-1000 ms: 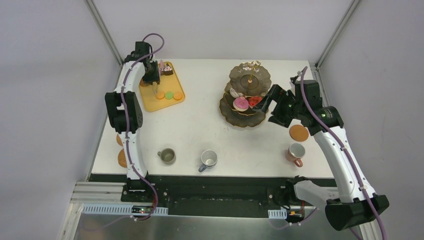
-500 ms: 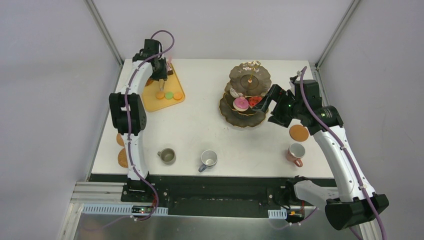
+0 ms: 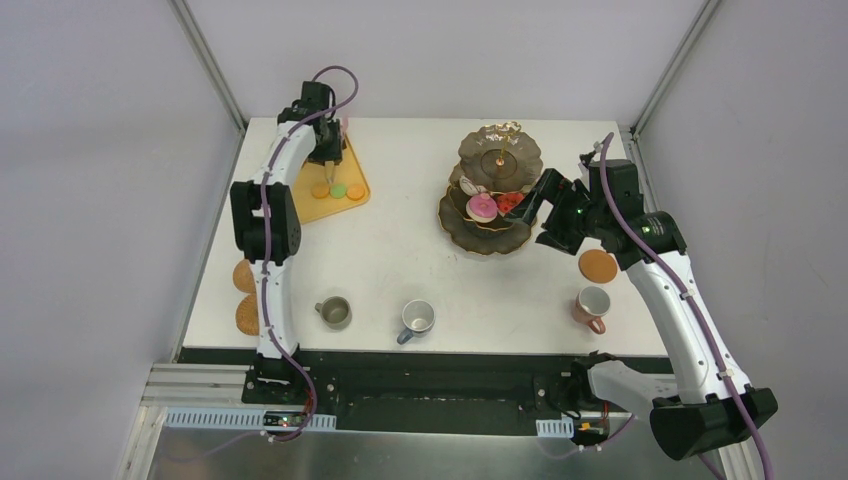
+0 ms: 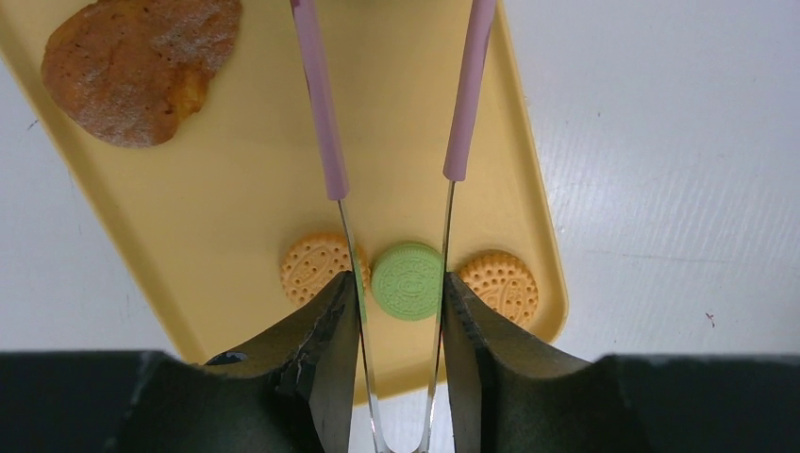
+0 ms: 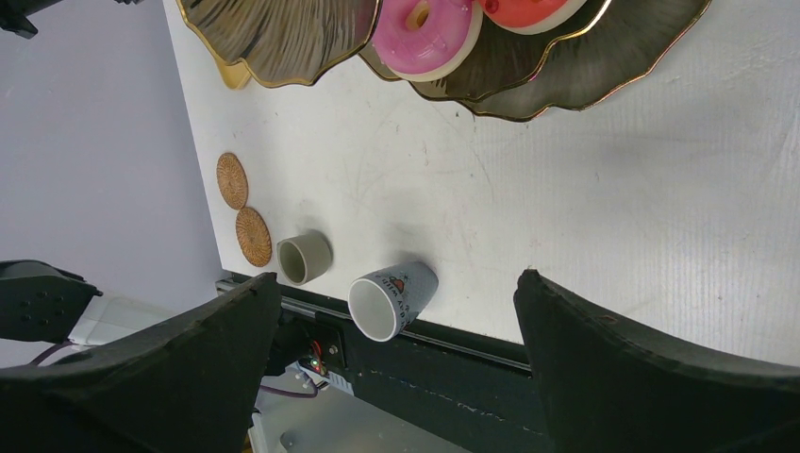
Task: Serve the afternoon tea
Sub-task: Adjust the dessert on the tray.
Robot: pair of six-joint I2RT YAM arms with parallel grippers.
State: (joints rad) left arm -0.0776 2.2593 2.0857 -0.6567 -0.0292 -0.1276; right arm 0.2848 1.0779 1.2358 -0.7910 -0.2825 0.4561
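Observation:
My left gripper [image 3: 328, 150] [image 4: 398, 283] is shut on the pink-handled tongs [image 4: 325, 123] and hangs over the yellow-orange tray [image 3: 305, 205]. Below the tongs' two arms a green macaron [image 4: 407, 280] lies on the tray between two orange macarons [image 4: 314, 267] [image 4: 498, 283]. A brown sugared pastry [image 4: 137, 66] lies further up the tray. The dark gold-rimmed stand [image 3: 490, 238] carries a pink doughnut [image 3: 482, 207] and a red doughnut [image 3: 511, 202]. Just right of the stand my right gripper [image 3: 535, 208] [image 5: 396, 278] stands wide open and holds nothing.
An olive mug [image 3: 334, 312], a grey-blue mug [image 3: 417, 318] and a pink mug [image 3: 592, 304] stand along the near edge. One brown coaster [image 3: 598, 265] lies by the pink mug. Two more coasters [image 3: 243, 275] [image 3: 245, 316] lie at the left edge.
My left arm has swung right along the tray, carrying the tongs. The right arm has not moved.

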